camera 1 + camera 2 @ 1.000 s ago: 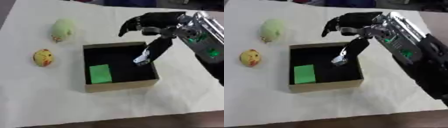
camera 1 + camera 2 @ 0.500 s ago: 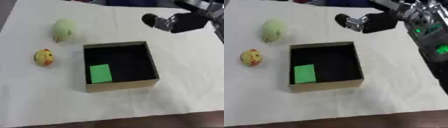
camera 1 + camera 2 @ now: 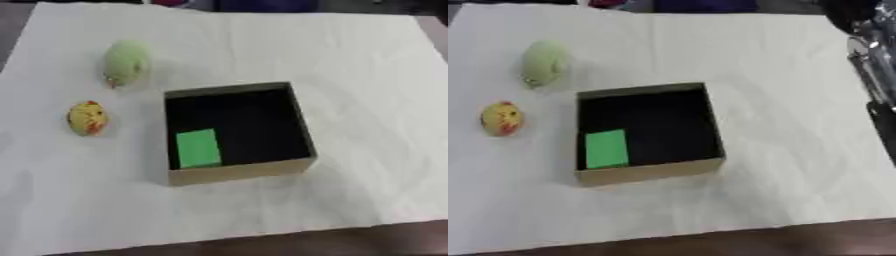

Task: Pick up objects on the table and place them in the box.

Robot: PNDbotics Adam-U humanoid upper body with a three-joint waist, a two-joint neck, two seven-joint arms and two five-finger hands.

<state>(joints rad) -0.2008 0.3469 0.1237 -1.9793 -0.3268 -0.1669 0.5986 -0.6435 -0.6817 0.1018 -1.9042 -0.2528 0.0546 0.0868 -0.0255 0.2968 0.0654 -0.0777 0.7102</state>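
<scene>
- Open brown cardboard box with black inside (image 3: pixel 236 172) holds a flat green rectangular block (image 3: pixel 198 148).
- Pale green rounded toy (image 3: pixel 126 61) at ten o'clock, yellow-and-red rounded toy (image 3: pixel 87 118) at nine.
- Right arm (image 3: pixel 874 65) at the right edge; its hand's state cannot be told.

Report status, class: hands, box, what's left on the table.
Left hand not visible, right hand partly visible; right arm at right edge. Box holds green block. Yellow toy and pale green toy on table, nothing blocking.

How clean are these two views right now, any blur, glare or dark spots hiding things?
Left eye view: soft all over, no glare; the box interior is very dark, only the green block shows. Right eye view: equally soft; the arm at the right edge is smeared; light shadows beside the green toy and yellow toy.
</scene>
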